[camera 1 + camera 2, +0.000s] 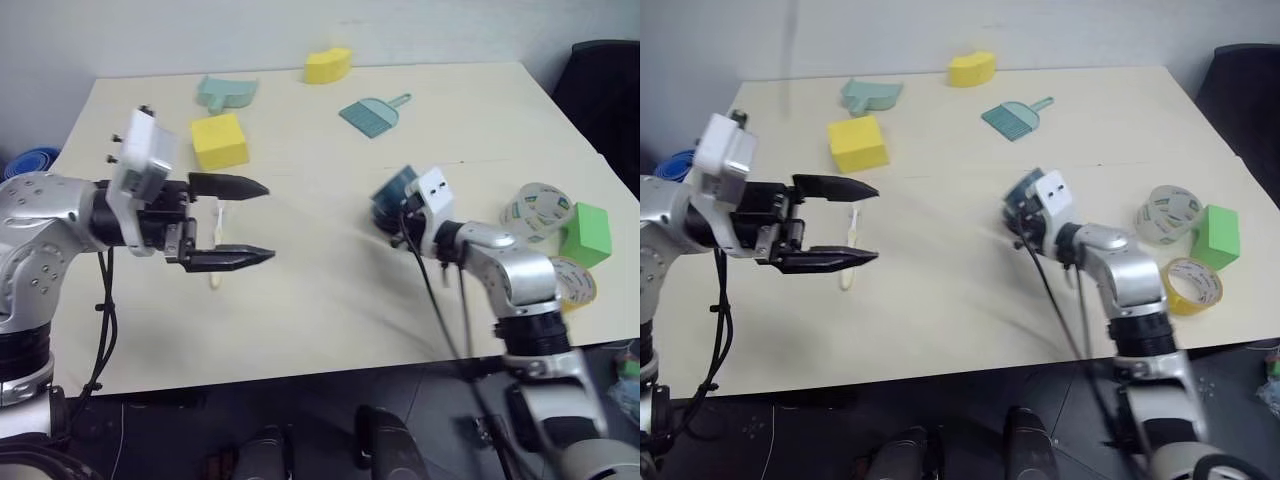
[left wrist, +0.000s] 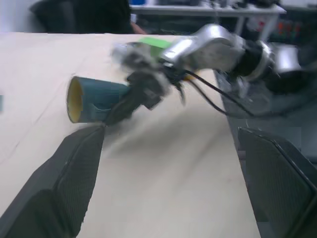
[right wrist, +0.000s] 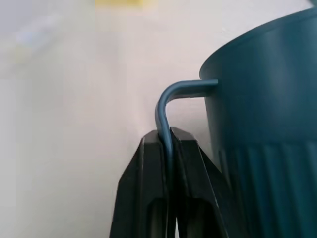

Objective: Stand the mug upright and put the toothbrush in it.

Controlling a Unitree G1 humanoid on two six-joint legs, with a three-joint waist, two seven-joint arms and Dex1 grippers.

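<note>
A pale cream rectangular table (image 1: pixel 330 300) fills the space in front of a grey wall, with a black chair (image 1: pixel 605 90) standing off its far right corner. The left gripper (image 1: pixel 245 222) hangs above the table's left half, its two black fingers spread wide apart and holding nothing. The right gripper (image 3: pixel 168 144) is clamped tight on the thin side handle of the dark slate-blue ribbed mug (image 2: pixel 96 99), which lies on its side right of centre, its yellow inside facing the left gripper. Along the far edge sit a yellow foam block (image 1: pixel 218 140), a rounded yellow block (image 1: pixel 328 65), a teal dustpan-like piece (image 1: pixel 225 93) and a teal hand brush with wide bristles (image 1: pixel 372 115). Near the right edge, just beside the right arm, lie a bright green block (image 1: pixel 586 233), a clear tape roll (image 1: pixel 1167 214) and a yellow tape roll (image 1: pixel 1193 284). The slim white-cream plastic toothbrush (image 1: pixel 850 250) lies flat on the left half, partly hidden behind the left gripper's fingers and well apart from the mug. The middle and near strip of the table between the two grippers is bare, as is the stretch beyond the mug toward the hand brush.
</note>
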